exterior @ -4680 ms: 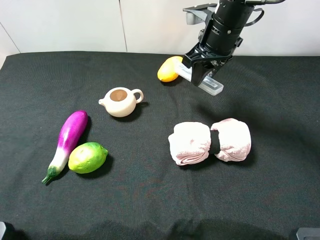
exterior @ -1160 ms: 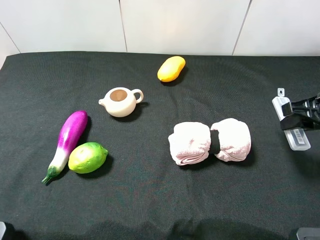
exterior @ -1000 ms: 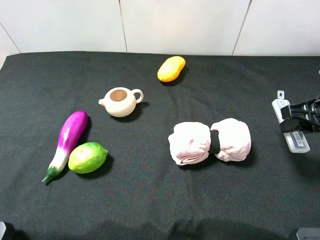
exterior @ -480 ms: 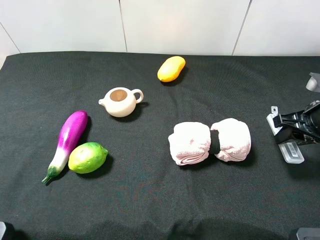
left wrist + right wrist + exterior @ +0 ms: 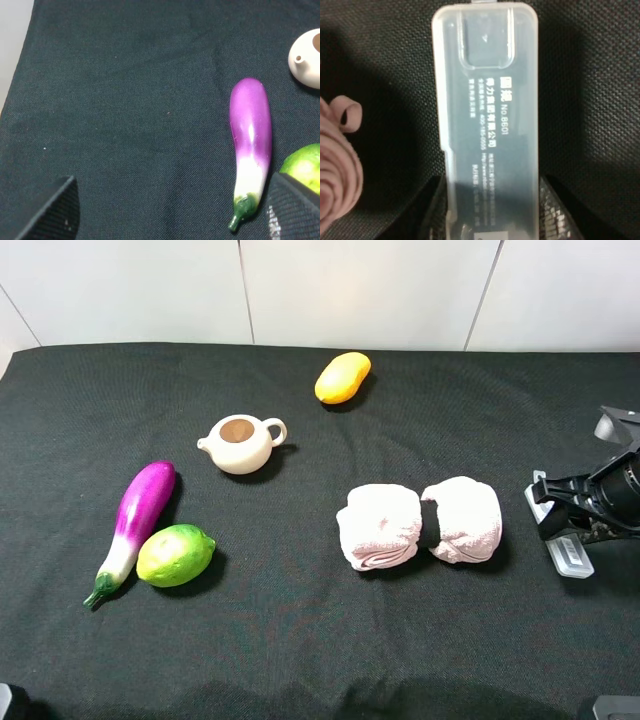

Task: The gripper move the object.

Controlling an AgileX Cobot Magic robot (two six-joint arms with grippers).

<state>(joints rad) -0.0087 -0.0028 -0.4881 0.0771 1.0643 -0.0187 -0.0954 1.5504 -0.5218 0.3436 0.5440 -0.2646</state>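
Observation:
My right gripper [image 5: 572,522], a black boxy claw, is at the right edge of the black cloth, just right of the pink towels. It is shut on a clear plastic case [image 5: 566,548] with printed text. In the right wrist view the case [image 5: 490,115] fills the middle, with a finger [image 5: 432,212] on each side of its near end. I cannot tell whether the case touches the cloth. My left gripper [image 5: 172,215] is open and empty above the cloth's left part, near the eggplant [image 5: 250,135].
Two rolled pink towels [image 5: 378,526] [image 5: 464,519] lie side by side at centre right; one [image 5: 337,165] shows beside the case. A yellow mango [image 5: 342,377] lies at the back, a cream teapot [image 5: 240,443] left of centre, an eggplant [image 5: 135,517] and a lime [image 5: 175,555] at left.
My right gripper carried the clear case from beside the mango to the right edge, then moved left and nearer, closer to the right towel. Nothing else moved.

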